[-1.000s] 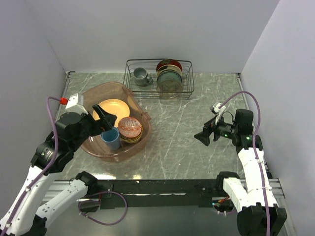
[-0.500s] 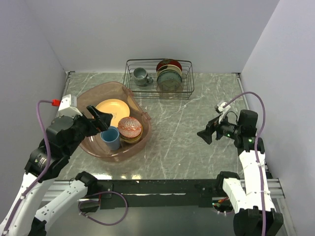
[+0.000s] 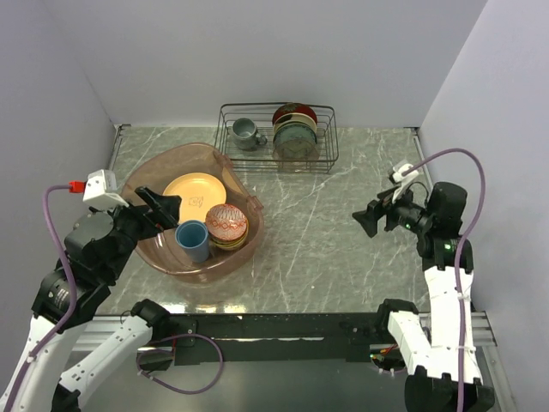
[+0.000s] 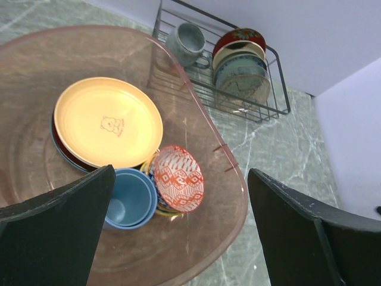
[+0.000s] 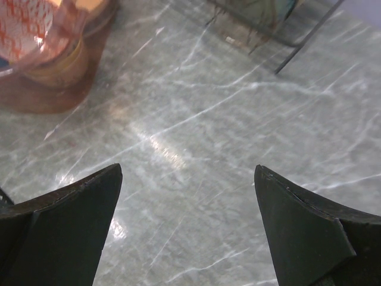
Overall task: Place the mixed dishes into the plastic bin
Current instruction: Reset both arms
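The pinkish-brown plastic bin (image 3: pixel 159 172) (image 4: pixel 226 226) sits at the left of the table. Inside it lie a yellow-orange plate (image 3: pixel 196 191) (image 4: pixel 107 122) on top of a stack, a red-patterned bowl (image 3: pixel 226 223) (image 4: pixel 178 186) on other bowls, and nested light-blue cups (image 3: pixel 193 239) (image 4: pixel 130 199). My left gripper (image 3: pixel 159 206) (image 4: pixel 181 179) hangs open and empty above the bin's left side. Over bare table at the right, my right gripper (image 3: pixel 371 220) (image 5: pixel 187 173) is open and empty too.
A black wire rack (image 3: pixel 277 137) (image 4: pixel 238 71) stands at the back with a grey mug (image 3: pixel 246 132) (image 4: pixel 186 43) and upright plates (image 3: pixel 295 130) (image 4: pixel 241 65). Grey marble table (image 3: pixel 317 232) (image 5: pixel 196 137) stretches between bin and right arm; walls close in on both sides.
The left arm has drawn back toward the left and lifted away from the cups. The right arm has pulled back to the right. Both grippers stayed open.
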Robot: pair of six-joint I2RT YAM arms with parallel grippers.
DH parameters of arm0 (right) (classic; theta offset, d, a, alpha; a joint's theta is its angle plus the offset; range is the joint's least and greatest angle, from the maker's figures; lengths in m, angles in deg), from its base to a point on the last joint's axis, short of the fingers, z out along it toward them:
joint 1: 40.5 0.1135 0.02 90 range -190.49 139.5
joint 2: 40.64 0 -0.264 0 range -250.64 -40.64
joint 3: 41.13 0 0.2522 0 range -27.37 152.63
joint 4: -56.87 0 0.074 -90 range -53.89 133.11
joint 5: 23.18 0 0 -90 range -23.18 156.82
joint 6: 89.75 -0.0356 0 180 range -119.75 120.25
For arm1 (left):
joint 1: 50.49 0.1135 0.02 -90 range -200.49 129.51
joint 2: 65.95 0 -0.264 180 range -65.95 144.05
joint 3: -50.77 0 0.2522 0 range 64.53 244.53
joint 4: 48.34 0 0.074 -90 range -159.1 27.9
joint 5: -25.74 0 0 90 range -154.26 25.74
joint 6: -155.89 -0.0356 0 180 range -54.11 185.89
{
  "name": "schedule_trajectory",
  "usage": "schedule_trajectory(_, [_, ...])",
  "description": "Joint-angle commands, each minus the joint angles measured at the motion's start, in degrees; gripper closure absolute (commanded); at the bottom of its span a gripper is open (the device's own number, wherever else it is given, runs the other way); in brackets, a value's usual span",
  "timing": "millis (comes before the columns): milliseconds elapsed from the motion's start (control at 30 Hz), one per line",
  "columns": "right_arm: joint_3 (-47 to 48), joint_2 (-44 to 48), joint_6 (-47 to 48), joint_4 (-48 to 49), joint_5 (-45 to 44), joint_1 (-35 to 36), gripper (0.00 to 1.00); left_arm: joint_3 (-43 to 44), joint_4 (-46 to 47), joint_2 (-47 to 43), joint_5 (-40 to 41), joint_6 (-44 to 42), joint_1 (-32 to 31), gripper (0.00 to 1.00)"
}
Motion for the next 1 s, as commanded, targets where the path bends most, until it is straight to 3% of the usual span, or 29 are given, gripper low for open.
schedule_trajectory(0, [5.83, 0.99, -5.31, 2.92, -4.04, -0.50, 0.00, 1.66, 2.53, -0.98, 3.80, -2.72, 0.28, 0.01])
schedule_trajectory(400, [11.64, 2.74, -23.32, 10.21, -16.52, -0.50, 0.00, 2.02, 2.88, -2.65, 5.83, -4.74, 0.19, 0.01])
schedule_trajectory(967, [16.03, 4.94, -22.73, 6.88, -23.56, -0.41, 0.00, 4.04, 0.33, -5.29, 7.06, -5.18, 0.19, 0.01])
